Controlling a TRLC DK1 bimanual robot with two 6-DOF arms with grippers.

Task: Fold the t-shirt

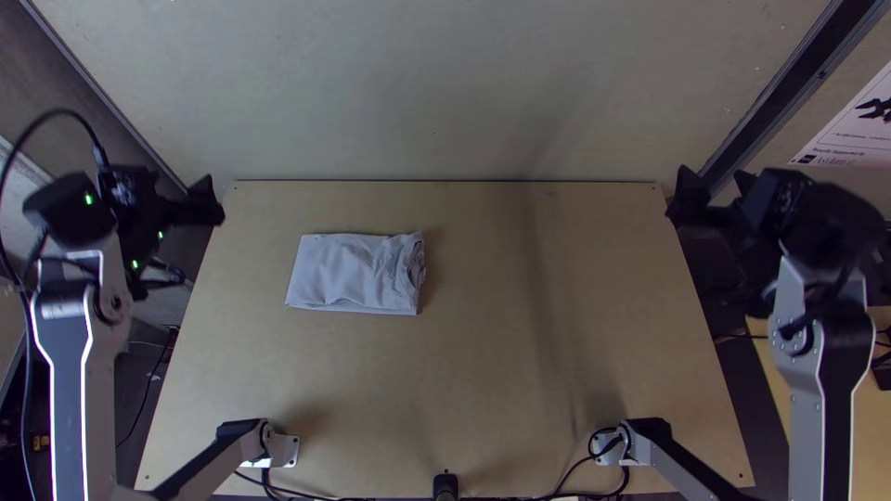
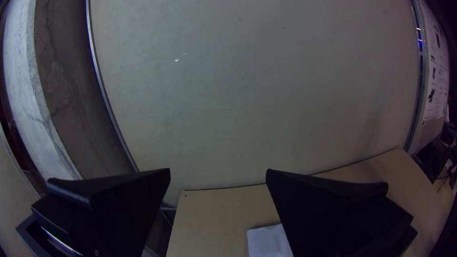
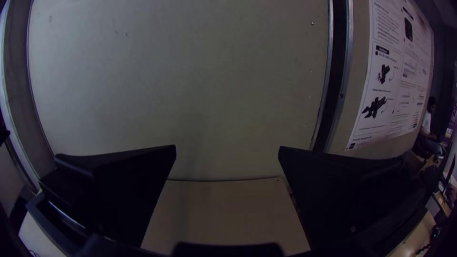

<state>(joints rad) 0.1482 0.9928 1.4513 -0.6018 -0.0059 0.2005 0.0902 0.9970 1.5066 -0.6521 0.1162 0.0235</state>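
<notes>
Pale grey fabric t-shirt [image 1: 355, 272], folding's basically done imo. Black left tool [image 2: 218, 170], right tool [image 3: 227, 146] wide apart; next, leave it be.

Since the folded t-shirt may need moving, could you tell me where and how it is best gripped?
I would grip the t-shirt midway along its left short edge in the top view, the left gripper coming low from that side, one finger under all layers. It lies flat and that edge looks straight, while the opposite end shows rumpled layers that might slip.
</notes>
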